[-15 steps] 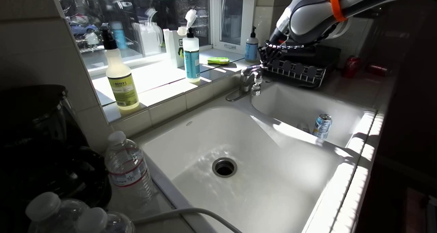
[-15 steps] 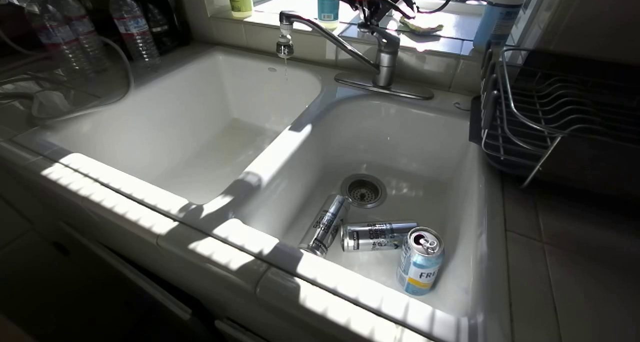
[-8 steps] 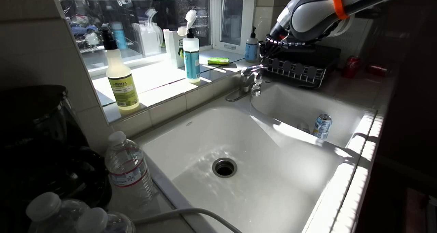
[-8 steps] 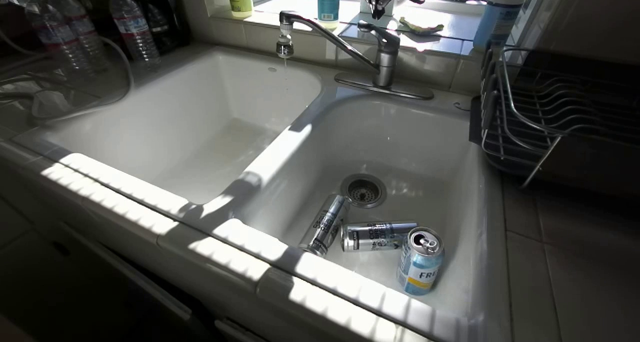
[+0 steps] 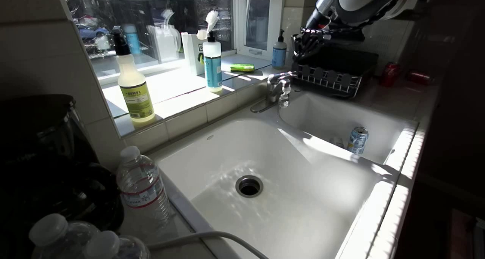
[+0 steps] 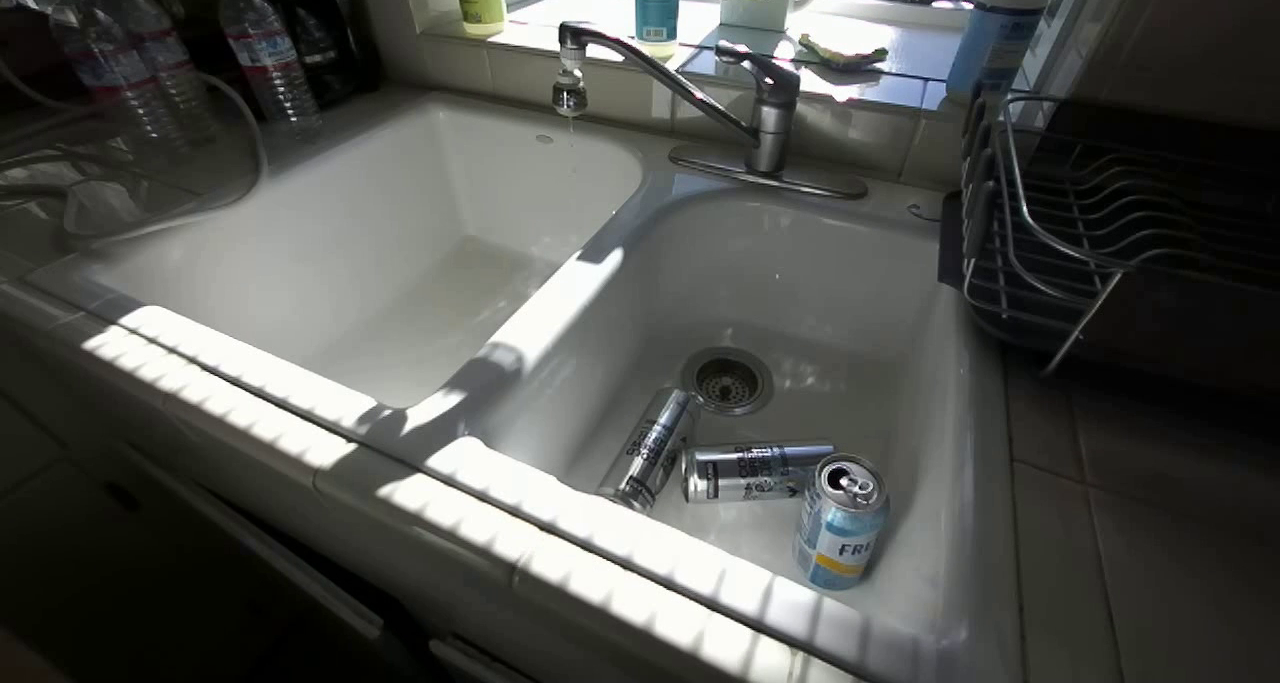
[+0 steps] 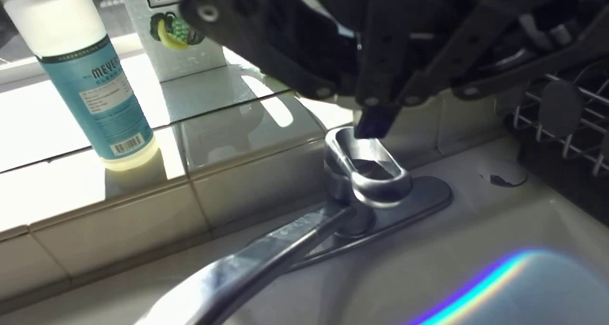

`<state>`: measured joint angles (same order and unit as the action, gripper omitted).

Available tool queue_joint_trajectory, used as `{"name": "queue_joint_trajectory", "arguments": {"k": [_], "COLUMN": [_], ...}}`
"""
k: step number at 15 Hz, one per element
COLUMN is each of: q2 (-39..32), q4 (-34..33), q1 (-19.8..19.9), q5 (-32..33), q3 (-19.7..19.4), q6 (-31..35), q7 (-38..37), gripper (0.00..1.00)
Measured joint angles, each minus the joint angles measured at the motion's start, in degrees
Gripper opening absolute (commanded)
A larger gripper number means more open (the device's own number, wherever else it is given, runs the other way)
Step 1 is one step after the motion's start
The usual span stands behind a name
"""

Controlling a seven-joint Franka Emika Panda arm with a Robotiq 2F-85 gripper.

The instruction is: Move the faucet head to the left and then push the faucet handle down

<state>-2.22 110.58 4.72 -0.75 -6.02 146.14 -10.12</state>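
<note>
the edge of the tiled sill (image 7: 228, 144) runs close behind the faucet handle (image 6: 768, 71), the dish rack (image 5: 330, 78) stands to one side, and the faucet head (image 6: 670, 79) juts over a basin (image 6: 330, 223). the gripper (image 7: 375, 121) hangs above the faucet handle, jaws pressed together, with open air separating the two in both exterior views.
</note>
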Motion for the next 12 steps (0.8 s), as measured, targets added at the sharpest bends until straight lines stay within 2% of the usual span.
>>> {"name": "queue_joint_trajectory", "arguments": {"k": [7, 10, 12], "q2": [14.3, 20.0, 23.2], "q4": [3.2, 5.2, 6.7], "q1": [-0.7, -1.0, -1.1], "q5": [-0.9, -1.6, -1.9], "q3": [2.1, 3.2, 3.8], "q6": [-25.4, -34.0, -37.8], "q7": [-1.3, -1.3, -1.3], "gripper": [0.78, 1.0, 1.0]}}
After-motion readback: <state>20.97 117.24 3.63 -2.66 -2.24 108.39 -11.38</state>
